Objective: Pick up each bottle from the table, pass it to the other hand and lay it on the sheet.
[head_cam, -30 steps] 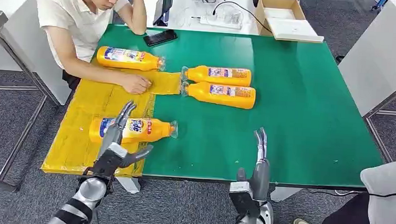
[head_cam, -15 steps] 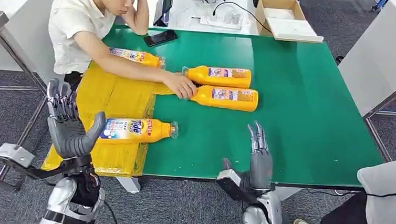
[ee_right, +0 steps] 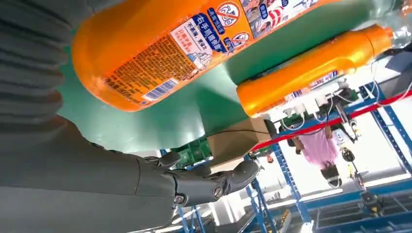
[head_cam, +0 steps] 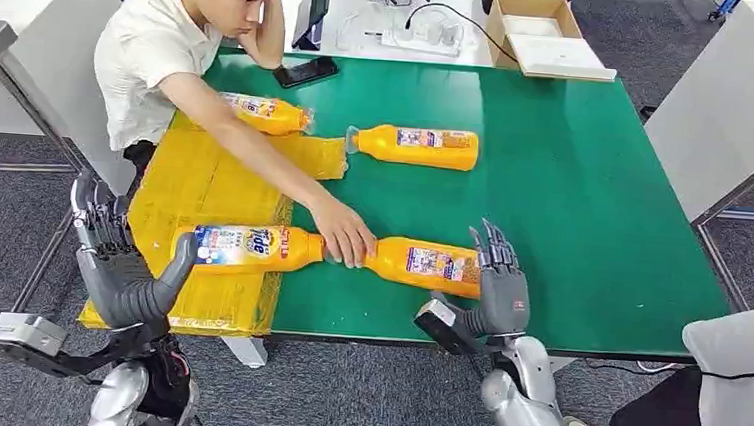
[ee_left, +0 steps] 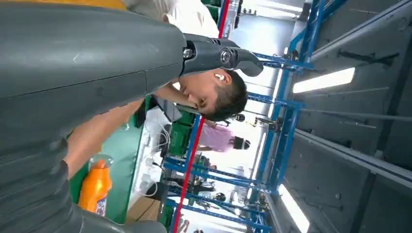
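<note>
Here, on the green table point(head_cam: 595, 188), a person's hand point(head_cam: 343, 239) rests on the neck end of an orange bottle point(head_cam: 424, 264) lying near the front edge, its long axis running along that edge, neck toward the yellow sheet point(head_cam: 200, 176) and base toward the robot's right hand point(head_cam: 496, 287). That right hand stands just beside the base, fingers spread and upright, holding nothing; whether its fingers touch the bottle cannot be told, though the right wrist view shows the bottle's labelled base point(ee_right: 160, 53) lying close against the palm. It is plainly the nearer hand, and the coming grasp looks to turn on closing across the bottle's width at that base end. The left hand point(head_cam: 124, 261) is raised off the table's front left corner, fingers apart and empty. One bottle point(head_cam: 250, 246) already lies on the sheet by the front edge, another point(head_cam: 265, 113) at the sheet's far side, and a further bottle point(head_cam: 416, 146) waits on bare green toward the middle of the table.
</note>
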{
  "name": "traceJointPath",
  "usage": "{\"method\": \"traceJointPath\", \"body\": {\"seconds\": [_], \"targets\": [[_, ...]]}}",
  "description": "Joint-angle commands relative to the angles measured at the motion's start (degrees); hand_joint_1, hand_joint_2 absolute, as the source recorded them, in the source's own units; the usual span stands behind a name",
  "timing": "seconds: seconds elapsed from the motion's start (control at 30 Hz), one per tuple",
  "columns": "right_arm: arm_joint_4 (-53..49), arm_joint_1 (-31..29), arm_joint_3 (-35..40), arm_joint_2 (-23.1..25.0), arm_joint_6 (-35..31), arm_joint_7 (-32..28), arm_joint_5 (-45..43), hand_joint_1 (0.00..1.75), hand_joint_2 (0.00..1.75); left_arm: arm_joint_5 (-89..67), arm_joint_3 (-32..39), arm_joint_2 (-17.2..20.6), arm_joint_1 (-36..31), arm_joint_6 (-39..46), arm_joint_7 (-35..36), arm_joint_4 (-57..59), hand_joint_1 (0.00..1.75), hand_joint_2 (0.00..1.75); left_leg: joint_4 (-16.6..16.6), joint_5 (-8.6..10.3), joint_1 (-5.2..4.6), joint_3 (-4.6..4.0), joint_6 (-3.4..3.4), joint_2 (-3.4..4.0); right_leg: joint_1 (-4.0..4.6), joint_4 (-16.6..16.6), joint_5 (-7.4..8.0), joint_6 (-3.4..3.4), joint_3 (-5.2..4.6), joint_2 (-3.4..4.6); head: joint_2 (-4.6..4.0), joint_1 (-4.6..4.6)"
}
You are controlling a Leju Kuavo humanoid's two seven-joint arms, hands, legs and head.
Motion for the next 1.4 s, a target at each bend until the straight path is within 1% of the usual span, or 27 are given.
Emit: {"method": "traceJointPath", "body": {"seconds": [0.03, 0.07, 0.1, 0.2, 0.27, 0.3, 0.37, 0.4, 0.43, 0.5, 0.6, 0.67, 0.73, 0.77, 0.8, 0.83, 0.87, 0.93, 1.0, 1.03, 1.1, 1.13, 1.2, 1.27, 1.3, 1.37, 1.4], "targets": [[10.7, -6.7, 2.4, 0.7, 2.5, 2.0, -0.6, 0.0, 1.75, -3.4, -3.8, 1.2, -0.6, 2.0, -0.8, 0.5, 0.0, 1.75, 0.0, -0.03, 0.0, 0.07, -0.03, 0.11, 0.01, 0.0, 0.0, -0.05, 0.06, 0.06, 0.0, -0.02], [11.9, -7.4, 2.1, 1.0, 3.8, 2.2, -1.4, 0.0, 1.75, -3.7, -4.4, 1.4, -0.9, 2.2, -0.7, 0.9, 0.0, 1.75, 0.0, -0.08, 0.01, 0.18, -0.06, 0.19, 0.03, 0.0, -0.03, -0.08, 0.14, 0.1, 0.0, -0.02], [13.0, -8.1, 1.7, 1.4, 5.7, 1.9, -2.7, 0.0, 1.75, -4.1, -5.0, 1.5, -1.3, 2.6, -0.4, 1.3, 0.0, 1.75, 0.0, -0.04, 0.0, 0.12, -0.04, 0.12, 0.01, 0.0, -0.02, -0.06, 0.11, 0.05, 0.0, -0.02], [13.0, -8.1, 1.7, 1.4, 5.7, 1.9, -2.7, 0.0, 1.75, -4.1, -5.0, 1.5, -1.3, 2.6, -0.4, 1.3, 0.0, 1.75, 0.0, -0.13, 0.02, 0.31, -0.09, 0.2, 0.05, 0.0, -0.08, -0.12, 0.27, 0.08, -0.02, -0.02], [16.3, -9.8, 2.7, 1.4, 8.0, 3.5, -1.9, 0.0, 1.75, -4.2, -5.8, 1.8, -2.2, 2.8, 0.3, 2.2, 0.0, 1.75, -0.1, -0.17, 0.01, 0.47, -0.12, 0.23, 0.05, 0.0, -0.15, -0.17, 0.39, 0.06, 0.0, 0.0], [17.7, -10.7, 3.9, 1.3, 9.8, 4.8, -0.8, 0.0, 1.75, -4.0, -6.3, 2.0, -2.6, 2.7, 0.9, 2.3, 0.0, 1.75, 0.0, -0.05, 0.0, 0.16, -0.06, 0.09, 0.02, 0.0, -0.04, -0.08, 0.14, 0.01, 0.0, -0.02], [18.7, -11.6, 4.8, 1.2, 11.6, 5.9, -0.3, 0.0, 1.75, -4.0, -6.8, 2.2, -2.9, 2.9, 1.0, 2.2, 0.0, 1.75, -0.1, -0.09, 0.01, 0.3, -0.09, 0.12, 0.04, 0.0, -0.08, -0.12, 0.27, 0.01, 0.0, -0.02], [19.8, -12.6, 5.5, 1.1, 13.9, 7.4, 0.2, 0.0, 1.75, -4.1, -7.3, 2.4, -3.1, 3.0, 1.4, 1.9, 0.0, 1.75, 0.0, -0.06, 0.01, 0.2, -0.07, 0.15, 0.03, 0.0, -0.03, -0.09, 0.16, 0.06, 0.0, -0.02], [20.0, -12.8, 5.8, 1.1, 14.6, 8.0, 0.4, 0.0, 1.75, -4.1, -7.4, 2.4, -3.1, 3.0, 1.5, 1.8, 0.0, 1.75, 0.0, -0.09, 0.01, 0.31, -0.1, 0.15, 0.04, 0.0, -0.07, -0.12, 0.28, 0.03, 0.0, -0.02], [20.0, -12.9, 5.8, 1.0, 14.7, 8.0, 0.4, 0.0, 1.75, -4.1, -7.4, 2.4, -3.1, 3.0, 1.5, 1.8, 0.0, 1.75, 0.0, -0.03, -0.02, 0.15, -0.05, 0.13, 0.0, 0.0, -0.01, -0.06, 0.1, 0.05, -0.02, -0.02], [20.2, -12.9, 5.9, 0.8, 15.1, 8.1, 0.5, 0.0, 1.75, -4.1, -7.4, 2.4, -3.1, 3.1, 1.5, 1.8, 0.0, 1.75, 0.0, -0.05, 0.01, 0.23, -0.06, 0.12, 0.03, 0.0, -0.03, -0.08, 0.2, 0.0, 0.0, -0.02], [20.9, -13.7, 6.7, 0.7, 16.5, 10.7, 1.4, 0.0, 1.75, -4.0, -8.0, 2.6, -3.4, 2.7, 2.5, 2.0, 0.0, 1.75, 0.0, -0.08, 0.02, 0.33, -0.08, 0.11, 0.05, 0.0, -0.07, -0.11, 0.29, -0.04, 0.0, -0.02], [21.9, -14.6, 7.1, 0.4, 19.2, 12.4, 1.4, 0.0, 1.75, -3.4, -8.4, 2.6, -3.8, 1.9, 3.6, 2.3, 0.0, 1.75, 0.0, -0.03, -0.02, 0.23, -0.05, 0.08, 0.01, 0.0, -0.04, -0.07, 0.19, -0.02, 0.0, 0.0], [22.4, -15.1, 7.9, 0.0, 20.7, 13.7, 2.1, 0.0, 1.75, -2.5, -8.7, 2.7, -4.0, 0.7, 4.8, 2.4, 0.0, 1.75, 0.0, -0.07, -0.01, 0.32, -0.08, 0.12, 0.02, 0.0, -0.07, -0.1, 0.27, -0.01, -0.02, -0.02], [22.7, -15.4, 8.1, -0.2, 21.8, 14.4, 2.2, 0.0, 1.75, -1.9, -8.9, 2.8, -4.2, -0.1, 5.6, 2.5, 0.0, 1.75, 0.0, -0.03, -0.01, 0.21, -0.05, 0.1, 0.01, 0.0, -0.02, -0.06, 0.17, 0.0, -0.02, -0.02], [23.8, -16.0, 8.9, -0.7, 26.1, 16.9, 2.6, 0.0, 1.75, 1.1, -9.1, 3.0, -4.7, -3.1, 9.3, 3.2, 0.0, 1.75, 0.0, -0.05, 0.0, 0.28, -0.07, 0.14, 0.03, 0.0, -0.04, -0.09, 0.24, -0.01, 0.0, -0.02], [24.0, -16.2, 10.0, -1.3, 29.2, 18.0, 3.2, 0.0, 1.75, 3.3, -8.9, 2.8, -5.1, -5.1, 11.9, 4.1, 0.0, 1.75, -0.1, -0.03, 0.01, 0.33, -0.07, 0.1, 0.04, -0.1, -0.03, -0.09, 0.3, -0.07, 0.0, 0.0], [24.7, -16.4, 11.1, -2.4, 33.1, 19.3, 3.4, 0.0, 1.75, 5.8, -9.0, 3.0, -6.6, -8.1, 15.8, 7.2, 0.0, 1.75, -0.1, 0.02, -0.02, 0.31, -0.03, 0.02, 0.0, -0.1, 0.0, -0.04, 0.26, -0.1, 0.0, 0.0], [25.1, -17.1, 12.6, -3.6, 34.9, 21.1, 4.7, 0.0, 1.75, 6.5, -9.1, 3.0, -7.5, -9.1, 17.4, 9.0, 0.0, 1.75, -0.1, 0.03, 0.01, 0.54, -0.06, -0.01, 0.04, -0.1, 0.0, -0.07, 0.48, -0.18, -0.02, -0.02], [25.5, -18.0, 13.9, -4.3, 37.2, 22.3, 5.7, 0.0, 1.75, 6.6, -9.3, 3.2, -8.4, -10.0, 18.4, 10.8, 0.0, 1.75, -0.1, 0.03, 0.01, 0.65, -0.07, 0.01, 0.04, -0.1, -0.01, -0.09, 0.57, -0.21, 0.0, 0.0], [25.2, -18.8, 14.4, -5.3, 39.5, 23.2, 5.6, 0.0, 1.75, 6.8, -10.0, 3.7, -9.0, -11.4, 20.2, 12.2, 0.0, 1.75, -0.1, 0.03, -0.03, 0.83, -0.06, 0.16, 0.02, -0.2, 0.03, -0.07, 0.69, -0.11, 0.0, -0.02], [25.0, -19.0, 14.7, -5.5, 40.1, 23.5, 5.7, 0.0, 1.75, 6.8, -10.0, 3.8, -9.1, -11.6, 20.5, 12.4, 0.0, 1.75, -0.1, -0.04, -0.04, 0.87, -0.01, 0.24, 0.01, -0.1, 0.04, -0.06, 0.66, -0.03, 0.0, -0.02], [25.0, -19.0, 14.7, -5.5, 40.1, 23.5, 5.7, 0.0, 1.75, 6.8, -10.0, 3.8, -9.1, -11.6, 20.5, 12.4, 0.0, 1.75, -0.1, 0.03, -0.04, 0.93, -0.01, 0.13, 0.03, -0.2, 0.08, -0.1, 0.76, -0.17, 0.0, -0.02], [25.0, -19.0, 14.7, -5.5, 40.1, 23.5, 5.7, 0.0, 1.75, 6.8, -10.0, 3.8, -9.1, -11.6, 20.5, 12.4, 0.0, 1.75, -0.1, 0.06, -0.07, 1.04, 0.15, 0.18, 0.01, -0.2, 0.03, -0.06, 0.88, -0.06, 0.0, 0.0], [24.8, -18.8, 14.8, -5.4, 40.2, 23.6, 5.7, 0.0, 1.75, 6.8, -9.9, 3.8, -8.9, -11.7, 20.5, 12.0, 0.0, 1.75, -0.2, 0.16, -0.04, 1.01, 0.14, 0.06, 0.04, -0.3, 0.07, -0.11, 0.91, -0.22, 0.0, 0.0], [24.8, -18.8, 14.8, -5.4, 40.2, 23.6, 5.7, 0.0, 1.75, 6.8, -9.9, 3.8, -8.9, -11.7, 20.5, 12.0, 0.0, 1.75, -0.1, 0.08, -0.06, 1.06, 0.16, 0.17, 0.01, -0.2, 0.05, -0.04, 0.97, -0.04, 0.0, 0.0], [24.8, -18.8, 14.8, -5.4, 40.2, 23.6, 5.7, 0.0, 1.75, 6.8, -9.9, 3.8, -8.9, -11.7, 20.5, 12.0, 0.0, 1.75, -0.2, 0.1, -0.04, 1.07, 0.13, 0.16, 0.04, -0.3, 0.07, -0.07, 1.01, -0.09, -0.02, -0.02]]}}
